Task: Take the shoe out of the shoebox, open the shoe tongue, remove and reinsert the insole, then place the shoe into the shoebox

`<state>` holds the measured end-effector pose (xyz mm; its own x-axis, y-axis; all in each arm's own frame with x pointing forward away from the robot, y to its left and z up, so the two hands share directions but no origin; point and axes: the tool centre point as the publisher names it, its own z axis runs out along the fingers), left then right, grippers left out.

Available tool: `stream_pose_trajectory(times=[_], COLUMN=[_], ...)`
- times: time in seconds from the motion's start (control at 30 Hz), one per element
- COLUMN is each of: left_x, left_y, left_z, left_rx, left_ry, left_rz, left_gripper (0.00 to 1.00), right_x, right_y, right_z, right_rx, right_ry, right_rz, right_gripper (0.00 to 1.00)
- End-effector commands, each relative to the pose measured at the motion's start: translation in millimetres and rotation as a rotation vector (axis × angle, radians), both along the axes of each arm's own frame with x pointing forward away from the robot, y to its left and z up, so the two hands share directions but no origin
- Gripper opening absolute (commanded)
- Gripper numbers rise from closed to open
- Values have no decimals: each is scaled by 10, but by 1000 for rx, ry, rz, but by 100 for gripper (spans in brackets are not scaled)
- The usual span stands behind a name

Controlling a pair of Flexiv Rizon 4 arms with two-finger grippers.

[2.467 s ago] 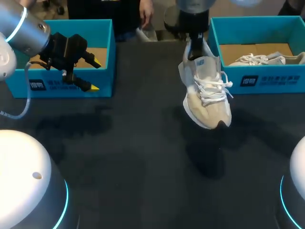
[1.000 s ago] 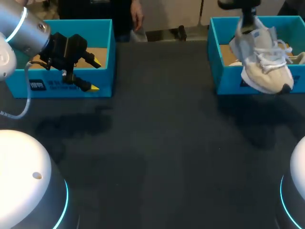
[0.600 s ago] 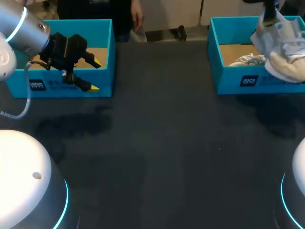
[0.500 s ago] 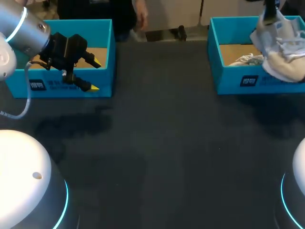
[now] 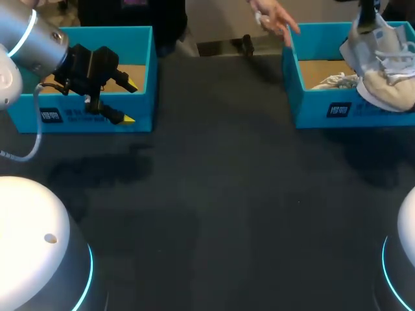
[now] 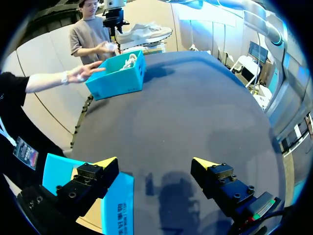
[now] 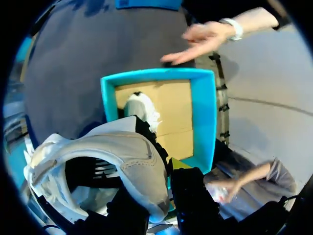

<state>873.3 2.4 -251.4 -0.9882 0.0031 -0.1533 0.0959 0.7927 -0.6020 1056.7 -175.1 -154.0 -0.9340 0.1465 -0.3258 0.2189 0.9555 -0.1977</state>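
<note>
A beige and white shoe (image 5: pixel 384 63) hangs toe-down over the right blue shoebox (image 5: pixel 311 110), with my right gripper (image 5: pixel 366 14) shut on its heel collar. In the right wrist view the gripper (image 7: pixel 164 170) pinches the collar of the shoe (image 7: pixel 117 156) above the box (image 7: pixel 206 117). A second shoe (image 7: pixel 142 107) lies inside that box. My left gripper (image 5: pixel 130 102) stands open and empty in front of the left blue shoebox (image 5: pixel 117 39). Far ahead of the left gripper (image 6: pixel 152 164), its wrist view shows the held shoe (image 6: pixel 144 33) above the right box (image 6: pixel 120 73).
A person's hand (image 5: pixel 273 18) reaches over the far left corner of the right box, also visible as a hand (image 7: pixel 205 38) beyond the box and a hand (image 6: pixel 85 73) beside it. The left box (image 6: pixel 120 205) lies under my left gripper. Dark tabletop (image 5: pixel 214 194) spreads between the boxes.
My right arm has carried the shoe from mid-table right and back over the right box. A person's hand has come to that box's far corner. The left arm has not moved.
</note>
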Motion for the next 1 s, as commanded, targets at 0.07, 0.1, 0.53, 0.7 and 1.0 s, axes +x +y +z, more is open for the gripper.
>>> stream_pose_trajectory(times=[0.07,0.1,0.53,0.7,1.0], left_x=[-3,-3,-3,-3,-3], left_y=[2,2,2,2,2], left_z=[3,3,3,3,3], left_rx=[2,2,2,2,2], left_ry=[1,1,1,1,1], left_rz=[0,0,0,0,0], left_gripper=[100,100,100,100,100], right_x=[299,360,896,1040,1293], right_y=[-12,-34,-602,-781,-1052], right_z=[-46,-43,19,-30,-78], right_rx=[-18,-30,-45,-37,-32], right_ry=[6,11,-11,-13,-5], right_rz=[10,12,1,-20,-5], right_gripper=[0,0,0,0,0])
